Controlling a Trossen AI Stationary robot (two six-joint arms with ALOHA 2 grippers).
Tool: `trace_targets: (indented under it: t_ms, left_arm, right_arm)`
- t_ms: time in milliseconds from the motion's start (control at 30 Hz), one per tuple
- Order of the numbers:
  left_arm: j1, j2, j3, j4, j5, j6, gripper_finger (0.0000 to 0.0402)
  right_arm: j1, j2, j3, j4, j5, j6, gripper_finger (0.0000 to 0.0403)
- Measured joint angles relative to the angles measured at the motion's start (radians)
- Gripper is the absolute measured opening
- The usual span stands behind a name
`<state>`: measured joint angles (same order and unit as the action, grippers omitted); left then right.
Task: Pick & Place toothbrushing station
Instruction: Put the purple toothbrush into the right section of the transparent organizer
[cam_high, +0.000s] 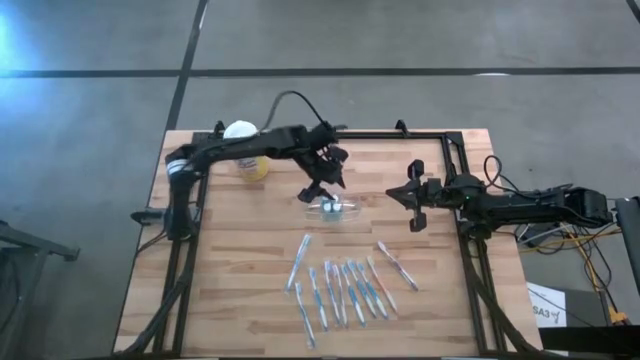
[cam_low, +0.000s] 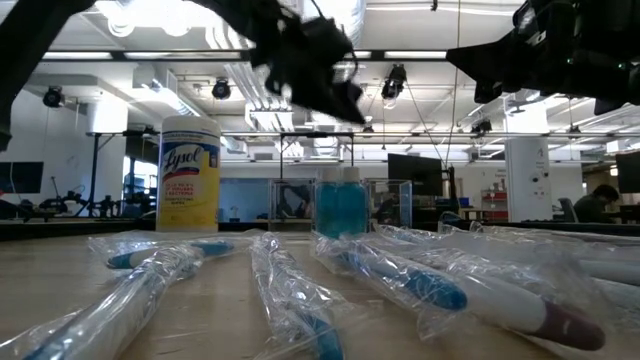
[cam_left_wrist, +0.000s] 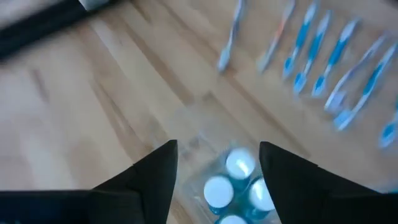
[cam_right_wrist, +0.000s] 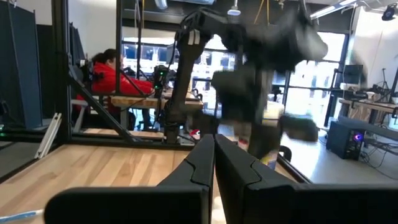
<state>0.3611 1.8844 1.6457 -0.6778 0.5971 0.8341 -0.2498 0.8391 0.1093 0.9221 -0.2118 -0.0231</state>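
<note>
1 wooden table (cam_high: 220, 290), open workshop behind

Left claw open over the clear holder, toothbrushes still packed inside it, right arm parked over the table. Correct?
Not quite. The toothbrushes lie spread on the table, outside the clear holder, as the high view shows. The rest stands: left claw open over the holder, right claw shut over the table, right of it.
</note>
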Motion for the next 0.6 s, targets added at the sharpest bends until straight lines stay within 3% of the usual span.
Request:
trace_targets:
  t_ms: [167, 300, 467, 600]
  left_arm:
    - [-0.006, -0.134, 0.076, -0.156, 0.004, -0.105, 0.0225]
    - [-0.012, -0.296, 0.077, -0.230, 0.005, -0.155, 0.0195]
    - [-0.014, -0.518, -0.030, -0.223, 0.003, -0.288, 0.0114]
    - [-0.014, -0.725, -0.211, -0.154, -0.041, -0.411, 0.0027]
  right_arm:
    - [0.000, 0.000, 0.000, -0.001, 0.003, -0.002, 0.0008]
    - [0.000, -0.001, 0.000, -0.003, 0.003, -0.002, 0.0008]
    - [0.001, 0.000, 0.000, -0.004, 0.003, 0.003, 0.0008]
    - [0.001, 0.000, 0.000, -0.005, 0.003, 0.020, 0.0008]
